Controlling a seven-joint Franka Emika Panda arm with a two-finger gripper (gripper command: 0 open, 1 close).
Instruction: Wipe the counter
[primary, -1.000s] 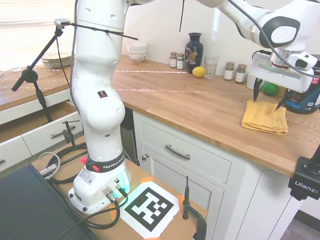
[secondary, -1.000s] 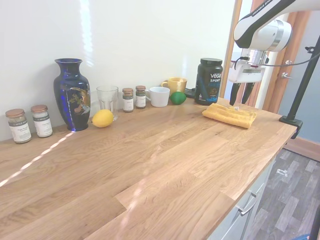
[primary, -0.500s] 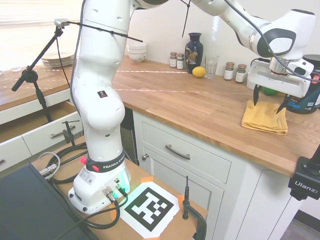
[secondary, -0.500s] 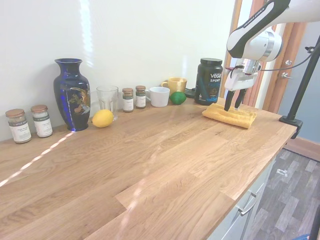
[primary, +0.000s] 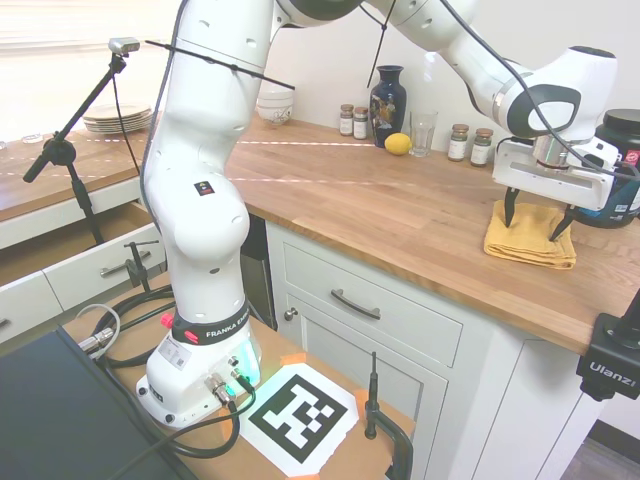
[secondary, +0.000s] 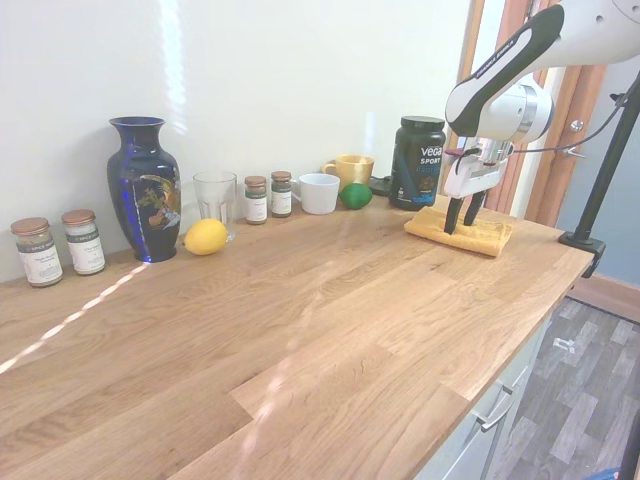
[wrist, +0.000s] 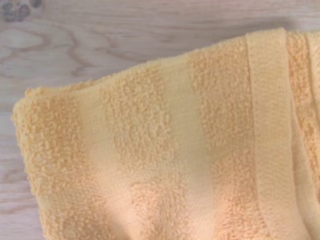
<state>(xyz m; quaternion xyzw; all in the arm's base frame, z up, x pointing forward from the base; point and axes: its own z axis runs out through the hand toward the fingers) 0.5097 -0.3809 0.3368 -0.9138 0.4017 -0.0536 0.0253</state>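
Observation:
A folded yellow towel (primary: 528, 243) (secondary: 478, 236) lies near the right end of the wooden counter (primary: 400, 210) (secondary: 300, 320). My gripper (primary: 533, 220) (secondary: 458, 215) is open and points straight down. Its two dark fingertips (primary: 510, 211) reach the towel's top, one on each side of its middle, with nothing pinched between them. In the wrist view the yellow towel (wrist: 165, 150) fills most of the picture, and a strip of bare counter (wrist: 100, 40) shows beside its folded corner.
Along the wall stand a black tub (secondary: 417, 162), a green lime (secondary: 355, 196), a yellow mug (secondary: 350, 170), a white mug (secondary: 320, 193), spice jars (secondary: 268, 198), a glass (secondary: 214, 198), a lemon (secondary: 205, 237) and a blue vase (secondary: 145, 190). The counter's front edge (primary: 470, 290) runs just in front of the towel.
The gripper has come down from above the towel and moved slightly toward the counter's middle; its open fingers now reach the towel. The towel has not moved.

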